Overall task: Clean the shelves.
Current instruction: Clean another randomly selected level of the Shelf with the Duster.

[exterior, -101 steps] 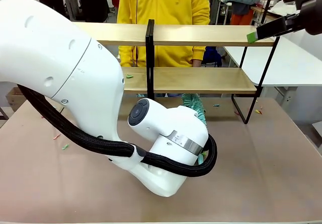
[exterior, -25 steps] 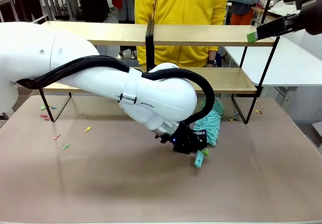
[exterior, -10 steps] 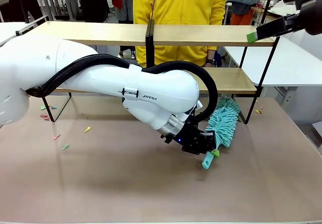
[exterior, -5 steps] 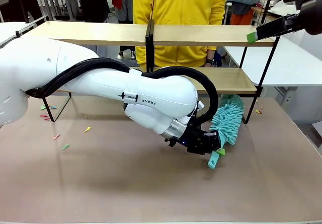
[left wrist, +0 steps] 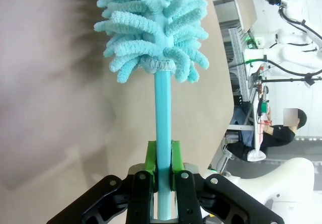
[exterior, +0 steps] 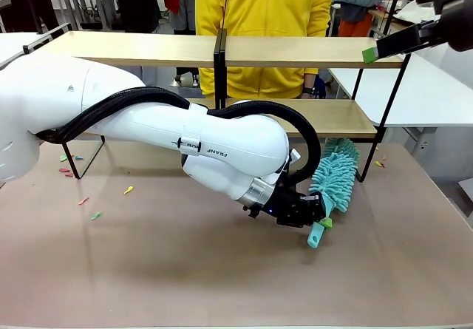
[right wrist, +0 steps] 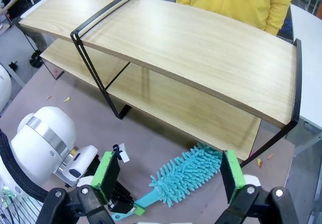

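**Left claw [exterior: 318, 222] grips duster [exterior: 335, 175] by shelves [exterior: 140, 48]**

Left claw clamped on the teal duster's handle; fluffy head low over the worktop [exterior: 148, 270], just beside the shelves' right leg; shelves stand along the worktop's far side, in front of a person [exterior: 259, 4]; right claw [right wrist: 170, 175] spread apart, holding nothing.

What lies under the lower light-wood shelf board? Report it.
Small coloured scraps on the brown table by the left black leg. The white robot arm covers the middle, so that stretch cannot be seen.
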Controlling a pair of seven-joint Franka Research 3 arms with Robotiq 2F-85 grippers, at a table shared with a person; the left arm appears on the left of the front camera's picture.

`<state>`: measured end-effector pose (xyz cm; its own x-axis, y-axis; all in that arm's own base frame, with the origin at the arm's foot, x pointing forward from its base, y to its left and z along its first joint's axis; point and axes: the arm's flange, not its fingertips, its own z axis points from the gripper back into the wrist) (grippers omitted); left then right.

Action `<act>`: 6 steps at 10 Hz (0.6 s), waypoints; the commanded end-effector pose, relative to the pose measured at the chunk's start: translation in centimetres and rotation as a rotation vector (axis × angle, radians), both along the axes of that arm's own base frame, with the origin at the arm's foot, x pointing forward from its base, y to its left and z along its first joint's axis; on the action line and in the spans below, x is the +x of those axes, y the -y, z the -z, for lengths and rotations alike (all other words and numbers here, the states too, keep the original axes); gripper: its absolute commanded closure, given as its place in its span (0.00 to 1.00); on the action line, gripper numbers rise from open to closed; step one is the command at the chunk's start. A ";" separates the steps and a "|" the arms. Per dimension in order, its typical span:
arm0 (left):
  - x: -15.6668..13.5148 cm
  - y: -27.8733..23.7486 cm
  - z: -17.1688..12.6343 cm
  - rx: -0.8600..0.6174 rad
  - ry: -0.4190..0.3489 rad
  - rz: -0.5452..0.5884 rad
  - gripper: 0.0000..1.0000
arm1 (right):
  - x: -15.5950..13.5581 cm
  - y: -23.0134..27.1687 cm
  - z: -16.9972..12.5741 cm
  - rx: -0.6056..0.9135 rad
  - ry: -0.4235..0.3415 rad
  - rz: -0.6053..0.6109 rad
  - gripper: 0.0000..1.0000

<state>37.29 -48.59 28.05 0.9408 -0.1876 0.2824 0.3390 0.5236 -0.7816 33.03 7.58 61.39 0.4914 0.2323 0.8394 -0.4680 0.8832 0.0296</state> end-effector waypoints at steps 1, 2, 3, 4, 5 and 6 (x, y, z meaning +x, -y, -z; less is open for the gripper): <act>0.7 -0.5 -0.4 0.030 -0.039 0.015 0.87 | 0.1 0.1 -0.1 0.001 0.001 -0.001 0.00; 1.2 -0.6 -0.4 0.060 -0.087 0.018 0.87 | 0.1 0.1 -0.1 0.001 0.001 -0.001 0.00; 1.8 -0.7 -0.2 0.076 -0.117 0.006 0.87 | 0.1 0.1 -0.1 0.001 0.001 -0.001 0.00; 1.9 -0.8 0.0 0.094 -0.140 0.022 0.87 | 0.1 0.1 -0.1 0.001 0.001 -0.001 0.00; 1.9 -0.9 0.0 0.109 -0.166 0.051 0.87 | 0.1 0.1 -0.1 0.001 0.001 -0.001 0.00; 1.8 -1.1 -0.1 0.112 -0.186 0.087 0.87 | 0.1 0.1 -0.1 0.001 0.001 -0.001 0.00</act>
